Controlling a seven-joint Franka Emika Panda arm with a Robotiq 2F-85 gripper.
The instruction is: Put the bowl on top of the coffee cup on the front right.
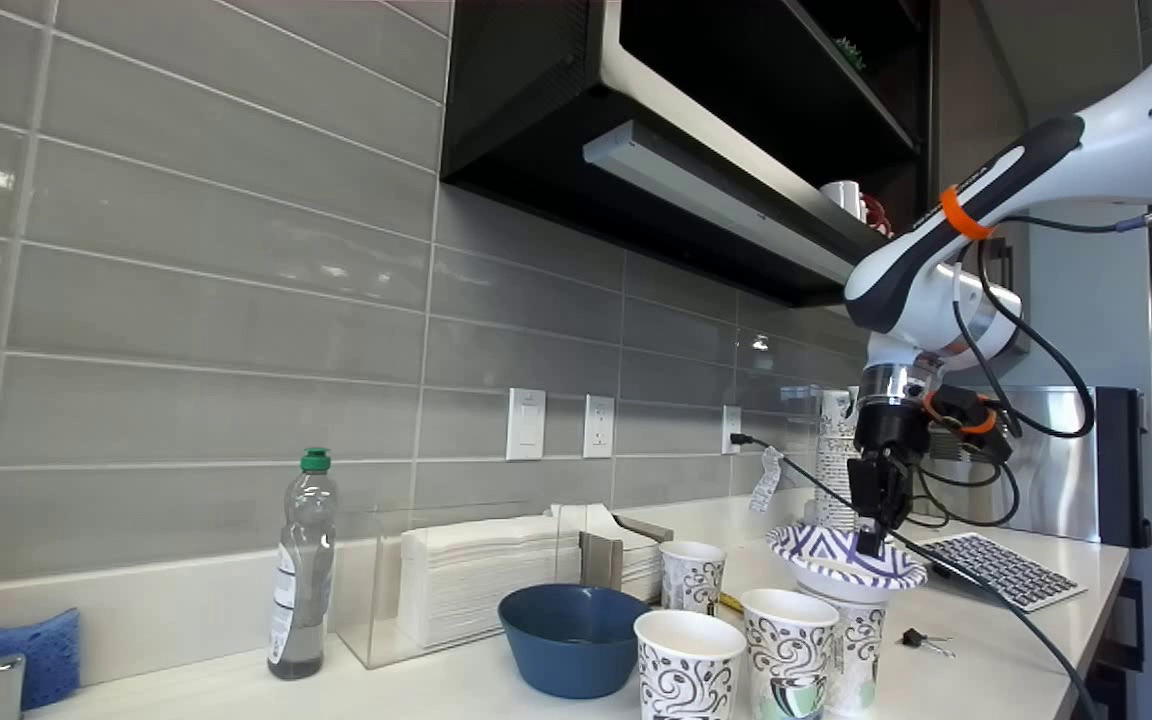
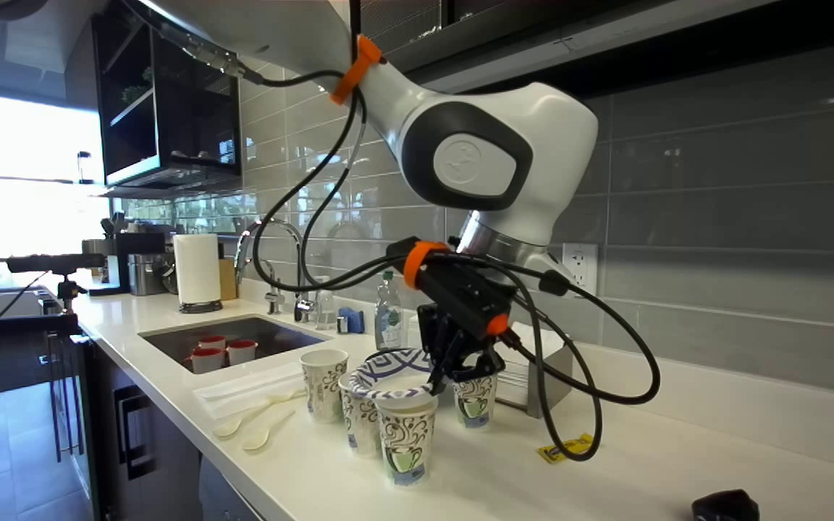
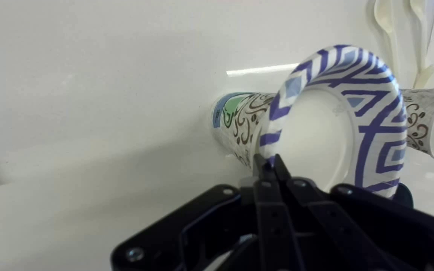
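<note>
The bowl (image 1: 816, 545), white with a blue pattern, sits directly over a printed coffee cup (image 1: 858, 650) in both exterior views. In an exterior view the bowl (image 2: 397, 382) covers the mouth of the nearest cup (image 2: 407, 443). My gripper (image 1: 871, 540) reaches down to the bowl's rim. In the wrist view, my gripper (image 3: 271, 162) is shut with the rim of the bowl (image 3: 317, 131) between its fingertips. The cup (image 3: 239, 120) shows partly under the bowl, its mouth hidden. The bowl appears slightly tilted; I cannot tell whether its weight rests on the cup.
Other printed cups (image 1: 690, 665) stand close by. A plain blue bowl (image 1: 571, 640), napkin holder (image 1: 496, 575) and soap bottle (image 1: 301, 580) are behind them. White spoons (image 2: 265, 430), a yellow packet (image 2: 565, 449) and a binder clip (image 1: 921, 640) lie on the counter. A black cable (image 1: 1016, 610) crosses it.
</note>
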